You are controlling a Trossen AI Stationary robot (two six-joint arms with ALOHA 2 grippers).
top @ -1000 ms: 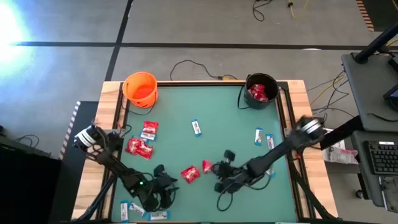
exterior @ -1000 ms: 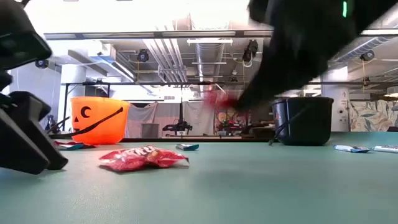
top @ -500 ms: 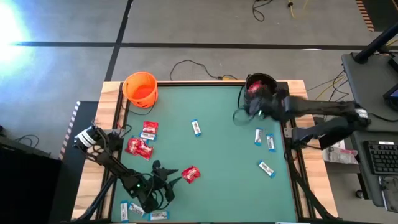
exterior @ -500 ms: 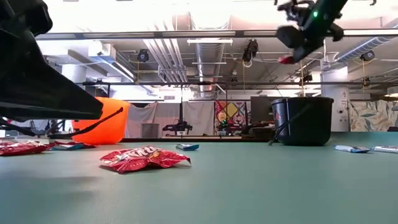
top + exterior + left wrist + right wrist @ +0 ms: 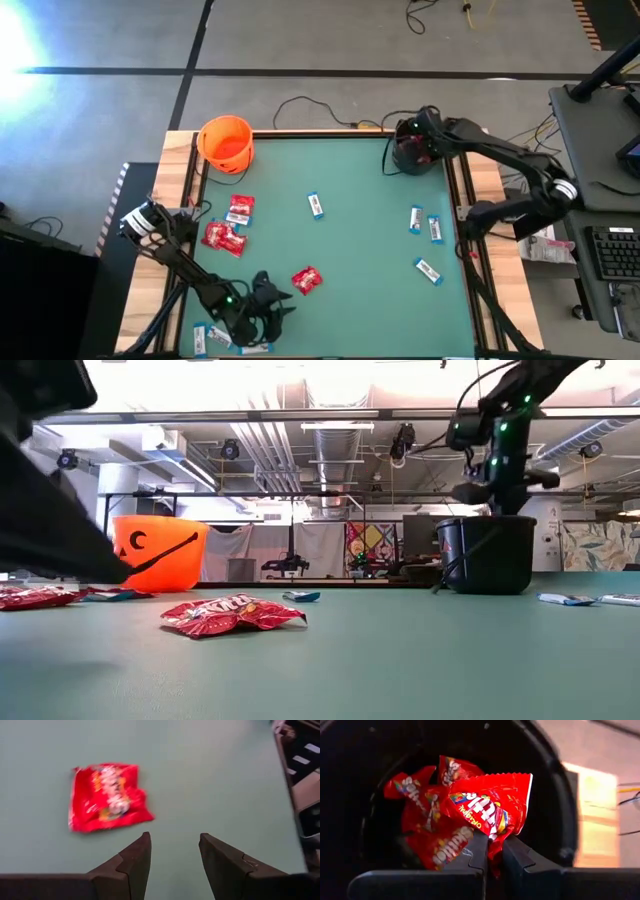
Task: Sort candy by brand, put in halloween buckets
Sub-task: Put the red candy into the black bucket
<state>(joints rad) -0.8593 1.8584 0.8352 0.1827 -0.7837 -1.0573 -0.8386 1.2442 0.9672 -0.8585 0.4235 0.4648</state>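
Red crinkly packet (image 5: 492, 812) pinched by a corner in the right hand (image 5: 492, 852), fingers nearly together on the film. Hand hangs over the black bucket (image 5: 418, 148) at the far right corner of the surface (image 5: 350, 240); more red packets already lie inside.

Left hand (image 5: 172, 857) low by the near edge, left of centre, fingers moderately apart, empty. One red packet (image 5: 306, 279) lies just ahead of it.

More red packets (image 5: 225, 236) near the left edge. Blue-and-white bars: one (image 5: 316, 205) mid-surface, three (image 5: 425, 225) toward the right edge, others at the near left corner. Orange bucket (image 5: 225, 143) at the far left corner.

Handling, as judged: packets light, limp, slick film; they flatten on the surface, so a pinch across a raised crimped end or wrinkle should hold better than the flat middle. Bars look stiffer and thin; take them across the narrow width.
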